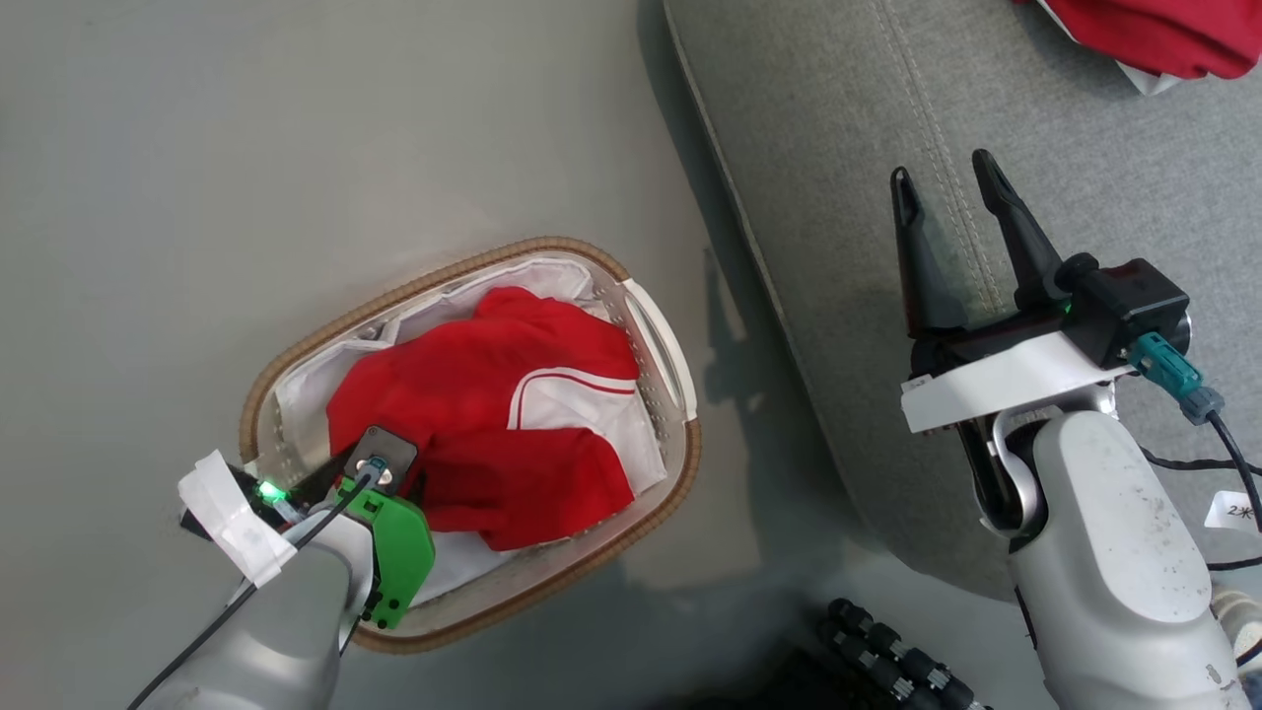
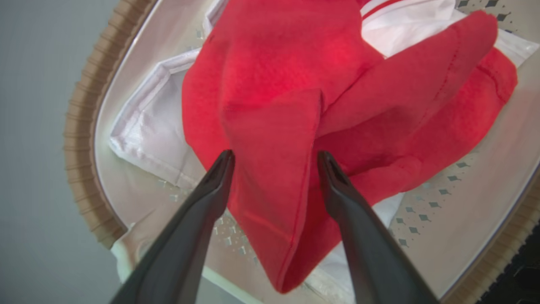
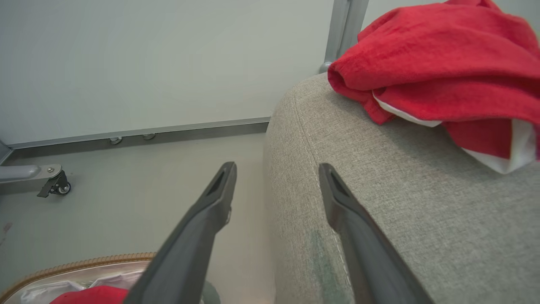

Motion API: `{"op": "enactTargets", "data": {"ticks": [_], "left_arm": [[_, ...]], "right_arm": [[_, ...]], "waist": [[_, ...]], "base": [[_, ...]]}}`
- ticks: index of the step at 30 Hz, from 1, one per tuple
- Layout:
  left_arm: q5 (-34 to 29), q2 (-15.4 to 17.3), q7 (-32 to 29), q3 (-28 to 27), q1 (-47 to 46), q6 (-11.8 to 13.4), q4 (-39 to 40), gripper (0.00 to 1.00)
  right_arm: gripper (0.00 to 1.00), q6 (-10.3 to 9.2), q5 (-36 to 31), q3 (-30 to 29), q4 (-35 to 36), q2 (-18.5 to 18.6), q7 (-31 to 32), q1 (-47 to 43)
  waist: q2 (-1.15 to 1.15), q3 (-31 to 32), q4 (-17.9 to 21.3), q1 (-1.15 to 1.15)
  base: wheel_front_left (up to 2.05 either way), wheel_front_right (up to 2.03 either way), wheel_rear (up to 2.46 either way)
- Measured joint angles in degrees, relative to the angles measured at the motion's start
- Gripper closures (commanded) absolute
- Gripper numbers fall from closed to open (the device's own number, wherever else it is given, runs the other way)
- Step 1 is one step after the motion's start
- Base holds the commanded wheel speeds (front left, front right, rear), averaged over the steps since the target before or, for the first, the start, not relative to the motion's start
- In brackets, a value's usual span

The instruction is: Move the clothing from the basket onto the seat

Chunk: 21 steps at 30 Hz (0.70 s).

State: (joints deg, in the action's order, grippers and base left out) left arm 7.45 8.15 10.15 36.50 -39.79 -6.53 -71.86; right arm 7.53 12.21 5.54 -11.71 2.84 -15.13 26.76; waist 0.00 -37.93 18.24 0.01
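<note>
The left gripper (image 2: pixel 275 155), fingers spread, straddles a fold of the red clothing (image 2: pixel 295 97) in the basket (image 2: pixel 80 126); the right gripper (image 1: pixel 941 168), also spread, hovers over the seat (image 1: pixel 838 148).

Soft, even, bright light casts faint shadows on the floor (image 1: pixel 296 148) beside the seat (image 1: pixel 838 197) and basket (image 1: pixel 552 242); wrist views bow at the edges, close fingers (image 2: pixel 185 236) slightly blurred

A red white-trimmed garment (image 1: pixel 493 414) was seen in the basket (image 1: pixel 552 243), partly covered by the left forearm (image 1: pixel 286 616). The right gripper (image 1: pixel 942 173) was held, fingers (image 1: pixel 1016 227) parted, over the grey sofa (image 1: pixel 838 148), where a second red garment (image 1: pixel 1154 35) lay.
</note>
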Motion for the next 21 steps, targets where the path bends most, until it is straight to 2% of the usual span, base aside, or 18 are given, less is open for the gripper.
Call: {"op": "enactTargets", "data": {"ticks": [7, 8, 9, 10, 21], "left_arm": [[0.48, 0.71, -0.76, 0.24, -1.69, 2.07, -0.82, 0.00], [0.13, 0.90, -0.76, 0.57, -1.88, 2.09, -0.88, 0.60], [0.07, 1.01, -0.74, 0.59, -2.05, 2.21, -0.93, 0.85], [0.09, 1.00, -0.47, 0.59, -2.18, 2.40, -0.97, 1.00], [1.82, -0.70, 3.10, 0.94, -2.17, 1.91, -0.64, 1.00]], "right_arm": [[0.00, 0.00, 1.03, 0.63, 0.15, 0.00, 0.00, 1.22], [0.00, 0.00, 1.09, 0.67, 0.20, -0.01, 0.00, 1.27], [0.00, 0.00, 1.21, 0.67, 0.23, -0.01, 0.00, 1.32], [0.00, 0.00, 1.22, 0.64, 0.24, -0.01, 0.00, 1.35], [0.00, 0.00, 0.15, -0.19, -0.85, -0.04, 0.00, 0.98]], "waist": [[0.00, -2.92, 2.53, 0.00], [0.00, -3.15, 2.75, 0.00], [0.00, -3.38, 2.96, 0.00], [0.00, -3.54, 3.11, 0.00], [0.00, -0.76, 1.84, 0.00]], "base": [[0.00, 0.00, 0.00], [0.00, 0.00, 0.00], [0.00, 0.00, 0.00], [0.00, 0.00, 0.00], [0.00, 0.00, 0.00]]}}
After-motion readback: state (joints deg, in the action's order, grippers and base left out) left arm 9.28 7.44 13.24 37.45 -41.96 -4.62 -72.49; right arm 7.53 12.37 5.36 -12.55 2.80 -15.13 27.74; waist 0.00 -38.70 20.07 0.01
